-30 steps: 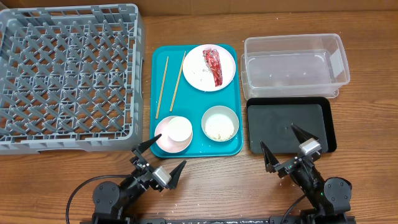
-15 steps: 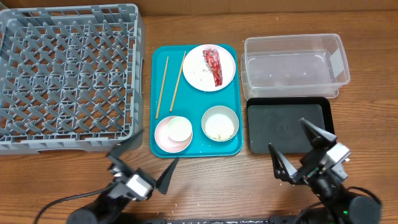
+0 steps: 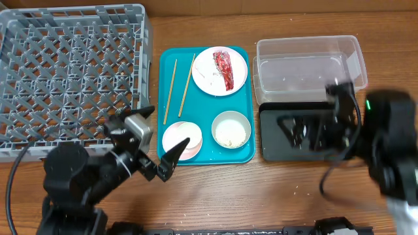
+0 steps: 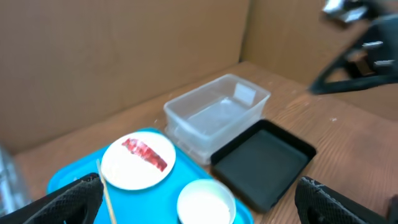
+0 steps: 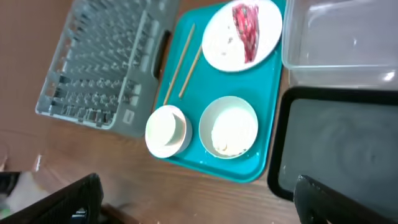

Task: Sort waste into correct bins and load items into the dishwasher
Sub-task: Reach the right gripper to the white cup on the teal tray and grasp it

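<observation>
A teal tray holds a white plate with red food waste, two wooden chopsticks, a white cup on a pink plate and a white bowl with residue. The grey dish rack stands at the left. My left gripper is open and empty, raised beside the tray's front left corner. My right gripper is blurred, raised over the black tray. Both wrist views show wide-open, empty jaws: left, right.
A clear plastic bin stands behind the black tray. The left wrist view shows the plate, bowl, clear bin and black tray. The right wrist view shows the rack, cup and bowl.
Both arms have lifted off the table's front edge. The left gripper rose and came to the tray's front left corner. The right arm swung up over the black tray.
</observation>
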Controlling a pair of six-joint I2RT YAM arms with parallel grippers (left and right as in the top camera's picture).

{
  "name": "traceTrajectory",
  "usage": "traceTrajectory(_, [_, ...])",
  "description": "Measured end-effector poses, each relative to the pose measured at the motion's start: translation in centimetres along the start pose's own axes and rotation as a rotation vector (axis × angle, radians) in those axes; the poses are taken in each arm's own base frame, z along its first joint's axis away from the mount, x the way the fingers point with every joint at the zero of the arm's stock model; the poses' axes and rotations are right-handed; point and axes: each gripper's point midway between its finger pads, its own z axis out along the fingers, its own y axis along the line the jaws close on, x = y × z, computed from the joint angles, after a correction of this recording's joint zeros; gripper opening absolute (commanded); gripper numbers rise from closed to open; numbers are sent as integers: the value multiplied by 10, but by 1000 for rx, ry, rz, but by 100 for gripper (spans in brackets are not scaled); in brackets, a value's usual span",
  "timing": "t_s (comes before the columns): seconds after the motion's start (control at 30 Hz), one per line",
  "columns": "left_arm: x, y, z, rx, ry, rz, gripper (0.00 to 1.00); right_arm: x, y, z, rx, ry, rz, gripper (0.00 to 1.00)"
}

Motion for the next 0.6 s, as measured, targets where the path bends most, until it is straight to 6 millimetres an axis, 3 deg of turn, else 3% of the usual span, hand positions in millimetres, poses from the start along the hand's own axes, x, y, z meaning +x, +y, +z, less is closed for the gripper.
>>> traceTrajectory(0.1, [6,6,9,7,48,-75,100,-9,-7,27,1,125,74,100])
traceTrajectory(0.27, [66,34,17,-144,351,-390,100,-19,-5,71,-105,209,101,100])
traceTrajectory(0.33, [79,44,19,-195,479,-484,100,-17,-1,88,-125,244,88,100])
traceTrajectory(0.47, [71,52,18,-241,627,-580,100,1,12,115,-111,321,23,100])
traceTrajectory(0.53, [61,53,19,-238,661,-606,100,8,18,124,-95,344,-12,91])
traceTrajectory(0.6, [67,50,17,-235,721,-640,100,9,22,128,-88,340,-27,84])
